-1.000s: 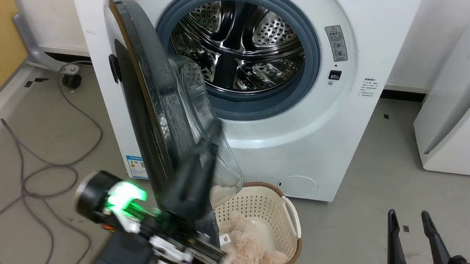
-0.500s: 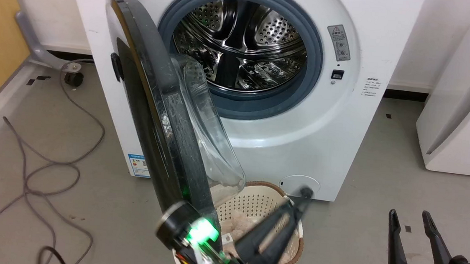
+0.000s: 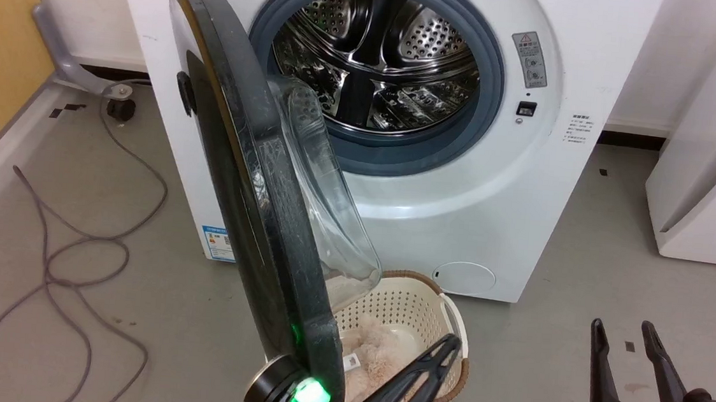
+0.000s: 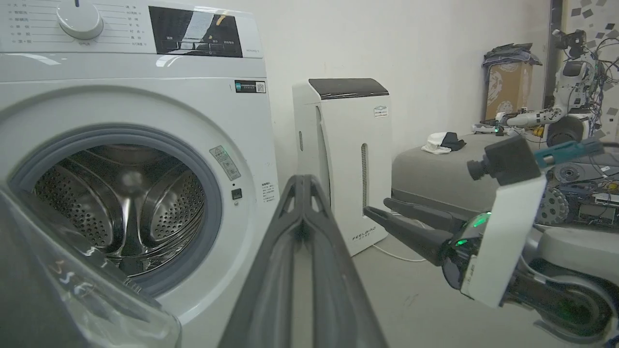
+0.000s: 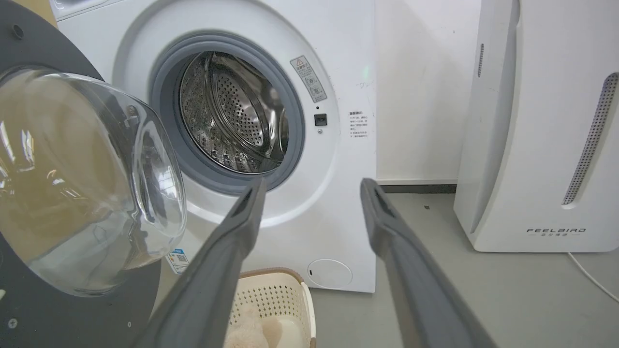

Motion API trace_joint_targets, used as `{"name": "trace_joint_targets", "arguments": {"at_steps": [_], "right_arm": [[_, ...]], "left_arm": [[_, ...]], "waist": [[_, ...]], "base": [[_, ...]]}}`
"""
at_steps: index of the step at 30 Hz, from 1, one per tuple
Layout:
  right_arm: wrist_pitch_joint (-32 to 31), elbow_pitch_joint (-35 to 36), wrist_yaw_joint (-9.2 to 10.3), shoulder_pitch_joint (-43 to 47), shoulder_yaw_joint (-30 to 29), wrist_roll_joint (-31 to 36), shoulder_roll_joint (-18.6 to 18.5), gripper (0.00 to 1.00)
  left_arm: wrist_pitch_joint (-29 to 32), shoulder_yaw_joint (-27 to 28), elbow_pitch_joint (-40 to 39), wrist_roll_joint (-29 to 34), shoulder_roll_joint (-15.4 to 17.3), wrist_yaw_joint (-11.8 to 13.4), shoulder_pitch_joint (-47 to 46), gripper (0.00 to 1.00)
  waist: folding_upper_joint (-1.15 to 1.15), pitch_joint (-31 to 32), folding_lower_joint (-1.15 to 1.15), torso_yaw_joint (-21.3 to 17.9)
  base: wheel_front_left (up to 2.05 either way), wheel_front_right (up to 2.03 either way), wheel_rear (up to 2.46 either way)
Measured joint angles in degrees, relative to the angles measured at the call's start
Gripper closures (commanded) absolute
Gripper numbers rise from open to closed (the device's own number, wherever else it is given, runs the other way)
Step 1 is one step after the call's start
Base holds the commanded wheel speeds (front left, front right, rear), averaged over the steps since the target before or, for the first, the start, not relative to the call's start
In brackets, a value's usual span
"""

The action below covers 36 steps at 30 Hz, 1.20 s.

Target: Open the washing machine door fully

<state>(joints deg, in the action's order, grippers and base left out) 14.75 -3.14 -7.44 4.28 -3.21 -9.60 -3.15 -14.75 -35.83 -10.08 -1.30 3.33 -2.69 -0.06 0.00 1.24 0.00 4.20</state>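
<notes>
- The washing machine [image 3: 460,202] stands with its steel drum [image 3: 376,55] exposed.
- The door [image 3: 251,173] is swung out from the washing machine's front on the hinge side, at the left in the head view. It stands roughly edge-on to that camera, with the glass bowl facing the drum opening.
- Left gripper [image 3: 449,345]: fingers pressed together, tips meeting, grasping nothing. It is in front of the washing machine, just beside the door's lower edge on the bowl side, and its fingers are clear of the door.
- Whether the left wrist touches the door's bottom rim cannot be told.
- Right gripper [image 3: 621,327]: fingers spread, empty. It is in front of the washing machine's right corner, well apart from the door.
- A cream basket [image 3: 401,306] holding beige plush fabric [image 3: 372,349] sits on the floor against the washing machine's front. It is below the door's bowl, with the left gripper over its rim.
</notes>
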Motion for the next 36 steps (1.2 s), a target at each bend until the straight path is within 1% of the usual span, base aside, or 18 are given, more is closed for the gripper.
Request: {"name": "trace_joint_targets", "arguments": {"at_steps": [3, 8, 13, 25, 36], "right_arm": [[0.00, -0.13, 0.00, -0.02, -0.05, 0.00, 0.00, 0.00], [-0.01, -0.51, 0.00, -0.06, 0.11, -0.04, 0.00, 0.00], [-0.01, -0.96, 0.00, -0.18, 0.38, -0.16, 0.00, 0.00], [-0.01, -1.33, 0.00, -0.18, 0.33, -0.62, 0.01, 0.00], [0.00, -1.41, 0.00, -0.17, 0.77, -1.07, 0.05, 0.00]], "left_arm": [[0.00, 1.08, 1.37, -0.51, 0.21, 0.86, 1.29, 1.00], [0.00, 4.43, 4.24, -1.78, 0.56, 2.56, 2.39, 1.00], [0.01, 7.82, 6.72, -2.45, 0.57, 3.54, 2.44, 1.00], [-0.01, 10.82, 7.61, -2.44, -0.21, 3.18, 3.50, 1.00], [-0.01, 13.16, 6.38, -2.41, -0.23, 3.53, 6.13, 1.00]], "waist": [[0.00, -0.22, 0.00, 0.19], [0.00, -0.65, 0.00, 0.55], [0.00, -0.97, 0.00, 1.07], [0.00, -0.97, 0.00, 4.49], [0.00, -0.72, 0.00, 10.30]], "base": [[0.00, 0.00, 0.00], [0.00, 0.00, 0.00], [0.00, 0.00, 0.00], [0.00, 0.00, 0.00], [0.00, 0.00, 0.00]]}}
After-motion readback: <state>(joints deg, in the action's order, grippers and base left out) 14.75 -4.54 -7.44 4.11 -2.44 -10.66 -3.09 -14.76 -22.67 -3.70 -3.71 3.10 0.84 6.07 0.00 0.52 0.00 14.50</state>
